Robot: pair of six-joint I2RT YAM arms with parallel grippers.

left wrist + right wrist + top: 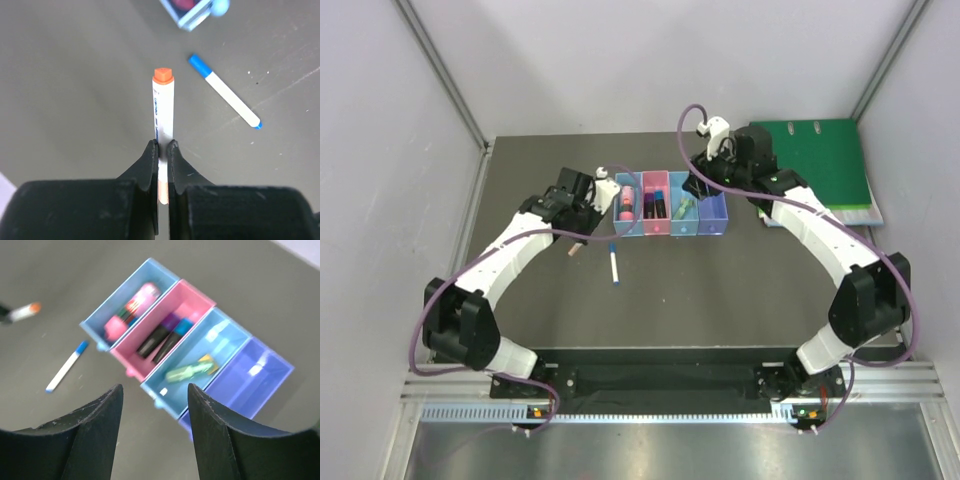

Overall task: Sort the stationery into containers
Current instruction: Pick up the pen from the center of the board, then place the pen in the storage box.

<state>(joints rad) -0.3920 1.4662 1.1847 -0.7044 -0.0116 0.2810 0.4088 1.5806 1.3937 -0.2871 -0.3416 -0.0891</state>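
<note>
Stationery (162, 337) sits in three bins (197, 293); our left gripper (162, 146) grasps an orange-capped pen (163, 107), right gripper (155, 388) is released, and a blue-capped pen (225, 92) lies unsorted.

Top view high, looking down; wrist views close, sharing white pen (227, 95).

Dark grey table (720, 290), seen from above. At the middle of its far half four open bins stand side by side, walls touching, in a row running left to right: blue bin (626, 233), pink bin (655, 232), light blue bin (683, 233) and violet-blue bin (713, 212). A white pen (614, 262) lies flat just in front of the row's left end, its blue-capped end toward the bins, and a green ring binder (820, 160) lies closed in the far right corner.
</note>
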